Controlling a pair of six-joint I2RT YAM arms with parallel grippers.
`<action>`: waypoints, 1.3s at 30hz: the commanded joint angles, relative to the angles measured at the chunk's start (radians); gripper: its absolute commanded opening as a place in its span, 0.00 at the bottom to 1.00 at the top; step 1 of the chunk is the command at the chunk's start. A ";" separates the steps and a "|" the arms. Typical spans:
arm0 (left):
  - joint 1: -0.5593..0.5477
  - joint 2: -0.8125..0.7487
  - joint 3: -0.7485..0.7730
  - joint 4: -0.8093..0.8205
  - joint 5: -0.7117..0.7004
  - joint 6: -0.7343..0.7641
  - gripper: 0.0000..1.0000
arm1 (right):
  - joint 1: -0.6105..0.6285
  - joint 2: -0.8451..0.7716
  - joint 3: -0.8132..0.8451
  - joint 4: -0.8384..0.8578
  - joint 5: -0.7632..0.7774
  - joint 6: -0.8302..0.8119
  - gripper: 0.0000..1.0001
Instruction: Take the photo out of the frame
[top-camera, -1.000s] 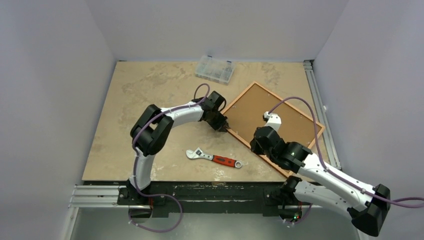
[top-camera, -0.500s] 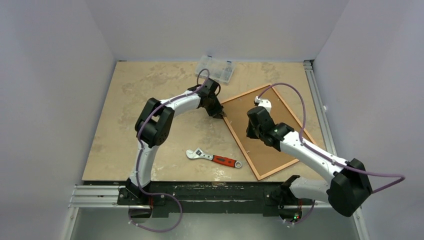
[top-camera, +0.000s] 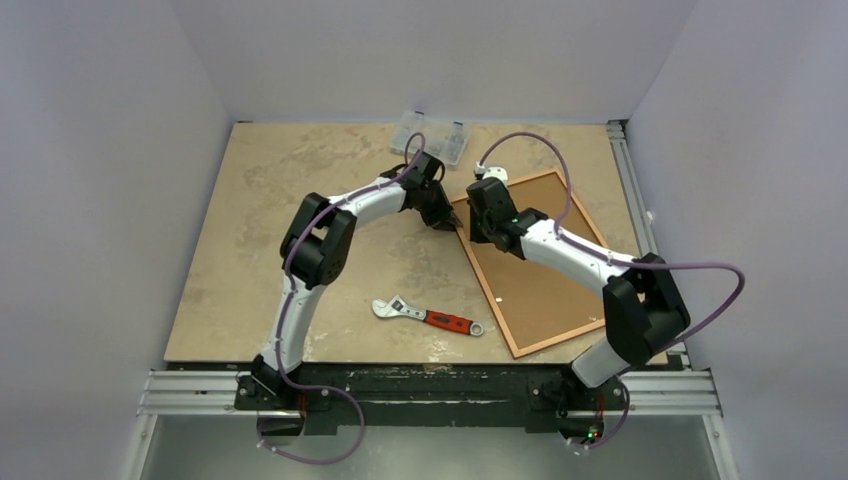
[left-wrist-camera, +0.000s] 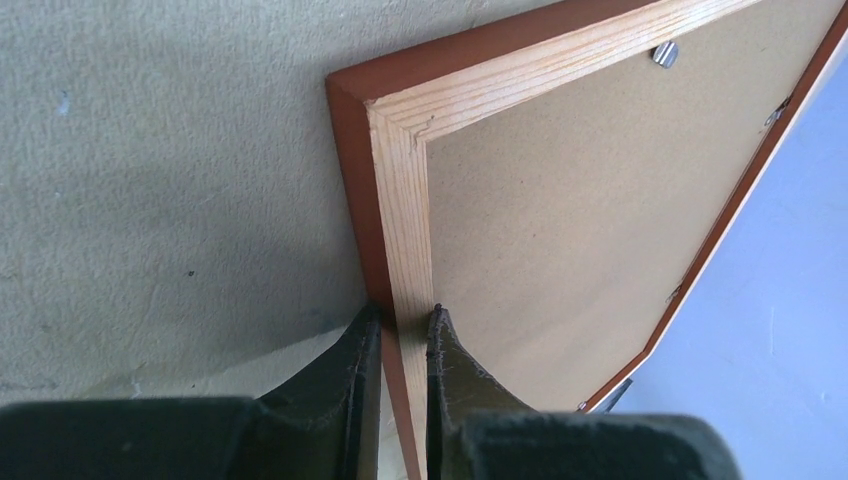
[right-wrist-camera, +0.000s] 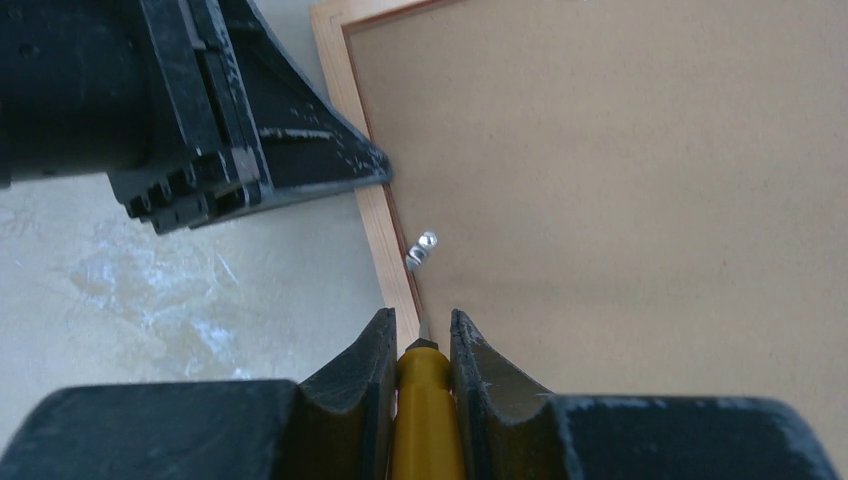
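The large red-orange wooden picture frame (left-wrist-camera: 405, 200) lies back side up at the beige bench's (top-camera: 300, 200) 3 o'clock side, its brown fibreboard backing board (top-camera: 540, 300) showing. A red-handled wrench (top-camera: 428, 316) lies at 6 o'clock. The left jaws pinch the frame's rail near its 11 o'clock corner. The right jaws clamp a yellow-handled tool (right-wrist-camera: 425, 410), its thin tip just beside a small metal tab (right-wrist-camera: 420, 248).

The left arm (top-camera: 365, 208) and right arm (top-camera: 575, 258) wear glossy white shells between bulky black joint housings. A thin purple cable (top-camera: 545, 140) loops along each. The left fingers (left-wrist-camera: 355, 390) and right fingers (right-wrist-camera: 360, 385) are black tapered wedges, scuffed pale along the edges. Each arm stands on a black base block (top-camera: 262, 388)
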 joint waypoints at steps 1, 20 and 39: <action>0.012 0.024 0.022 0.076 0.064 0.027 0.00 | -0.008 0.044 0.082 0.078 0.039 -0.072 0.00; 0.018 0.042 0.019 0.075 0.067 0.035 0.00 | -0.043 0.185 0.167 0.134 -0.067 -0.208 0.00; 0.012 0.040 0.026 0.056 0.036 0.011 0.00 | -0.050 0.228 0.200 -0.018 -0.116 -0.191 0.00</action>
